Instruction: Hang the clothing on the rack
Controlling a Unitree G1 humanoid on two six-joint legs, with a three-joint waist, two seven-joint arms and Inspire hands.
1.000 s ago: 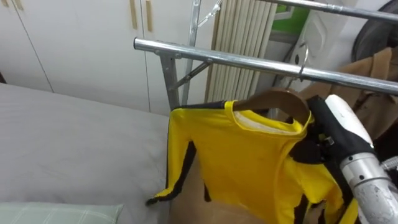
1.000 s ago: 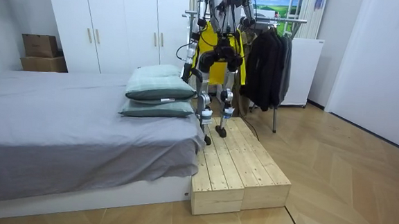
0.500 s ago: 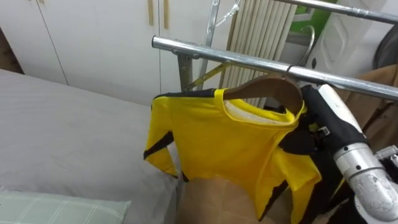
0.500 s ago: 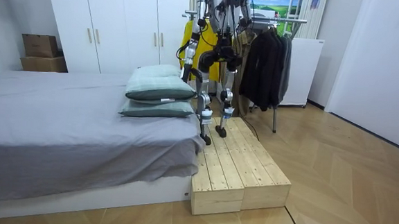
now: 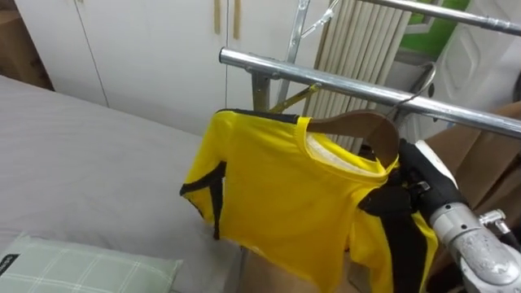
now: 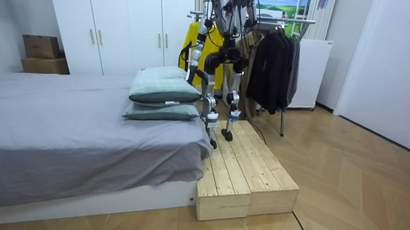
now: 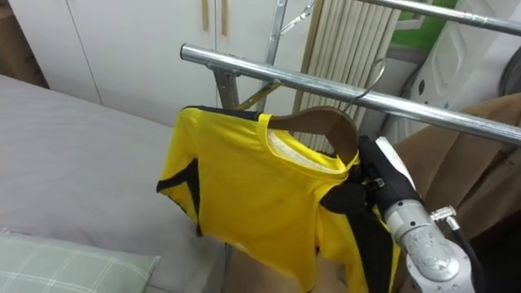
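A yellow shirt with black trim [image 5: 285,191] hangs on a wooden hanger [image 5: 366,126]. The hanger's wire hook [image 5: 422,84] curves up at the steel rail [image 5: 326,77] of the clothes rack; whether it rests on the rail I cannot tell. My right hand [image 5: 409,167] reaches in from the lower right to the hanger's right end, with a black finger in front of the shirt's shoulder. In the room view I stand on a wooden platform [image 6: 248,171] facing the rack, with the shirt [image 6: 204,40] before me and my left arm [image 6: 193,56] bent at my side.
A grey bed [image 5: 73,171] with a green checked pillow [image 5: 81,268] lies to my left. White wardrobe doors [image 5: 146,41] stand behind the rack. Brown and dark coats [image 6: 269,62] hang further right on the rack, and a second rail [image 5: 456,15] runs higher up.
The shirt and hanger have swung to my left along the rail, with my right hand following. The eye view has also shifted, showing more of the bed and pillow.
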